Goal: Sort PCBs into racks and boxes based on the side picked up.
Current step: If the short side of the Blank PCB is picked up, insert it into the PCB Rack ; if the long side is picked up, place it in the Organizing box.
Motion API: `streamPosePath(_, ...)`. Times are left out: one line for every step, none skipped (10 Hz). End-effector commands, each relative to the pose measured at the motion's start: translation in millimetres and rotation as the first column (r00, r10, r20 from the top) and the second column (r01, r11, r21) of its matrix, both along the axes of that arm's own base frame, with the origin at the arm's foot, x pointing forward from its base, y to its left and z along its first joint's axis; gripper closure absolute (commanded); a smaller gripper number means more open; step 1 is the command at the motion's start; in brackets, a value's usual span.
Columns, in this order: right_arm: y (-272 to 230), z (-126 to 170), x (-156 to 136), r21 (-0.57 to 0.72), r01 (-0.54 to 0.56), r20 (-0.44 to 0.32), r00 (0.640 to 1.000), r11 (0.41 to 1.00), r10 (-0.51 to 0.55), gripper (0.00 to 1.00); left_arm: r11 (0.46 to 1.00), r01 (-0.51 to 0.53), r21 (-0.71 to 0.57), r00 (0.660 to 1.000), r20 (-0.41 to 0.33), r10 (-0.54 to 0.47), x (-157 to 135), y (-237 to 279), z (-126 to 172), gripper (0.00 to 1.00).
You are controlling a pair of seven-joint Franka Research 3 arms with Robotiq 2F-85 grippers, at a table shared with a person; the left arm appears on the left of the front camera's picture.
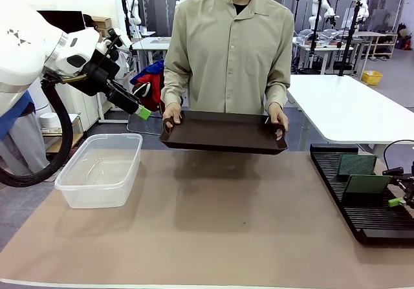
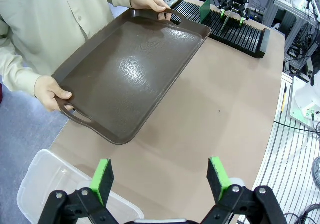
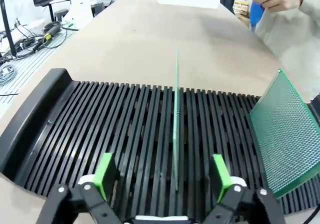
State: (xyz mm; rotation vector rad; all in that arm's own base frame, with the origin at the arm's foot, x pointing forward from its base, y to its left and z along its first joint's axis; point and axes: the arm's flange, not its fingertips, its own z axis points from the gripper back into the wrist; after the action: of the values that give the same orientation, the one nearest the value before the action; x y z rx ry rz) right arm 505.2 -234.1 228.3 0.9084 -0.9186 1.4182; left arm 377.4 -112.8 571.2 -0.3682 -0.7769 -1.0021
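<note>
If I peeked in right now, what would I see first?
A person across the table holds a big dark brown tray up by its handles, with nothing on it. On the right, two green PCBs stand in the black rack, the open right gripper just to the right of one. A clear box sits left.

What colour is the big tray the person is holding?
Dark brown, a bit shiny. The tray shows best in the left wrist view.
</note>
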Motion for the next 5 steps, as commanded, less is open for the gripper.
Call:
streamPosePath(-3, 9, -20, -0.017, 0.02, 0.077, 0.997, 1.0, -0.019, 0.01, 1.0, 0.005, 0.003, 1.0, -0.003, -0.005, 0, 1, -2, 0.0)
streamPosePath(-5, 17, -23, -0.012, 0.043, 0.099, 0.994, 0.999, -0.042, 0.0, 1.0, 0.005, 0.003, 1.0, -0.003, -0.005, 0, 1, -2, 0.0)
streamPosePath(-9, 28, -26, -0.013, 0.075, 0.112, 0.991, 0.997, -0.073, 0.0, 1.0, 0.005, 0.003, 1.0, -0.003, -0.005, 0, 1, -2, 0.0)
streamPosePath(-10, 36, -28, -0.015, 0.103, 0.102, 0.99, 0.995, -0.101, 0.0, 1.0, 0.005, 0.003, 1.0, -0.003, -0.005, 0, 1, -2, 0.0)
streamPosePath(-10, 48, -31, -0.005, 0.141, 0.087, 0.986, 0.99, -0.14, 0.0, 1.0, 0.005, 0.003, 1.0, -0.003, -0.005, 0, 1, -2, 0.0)
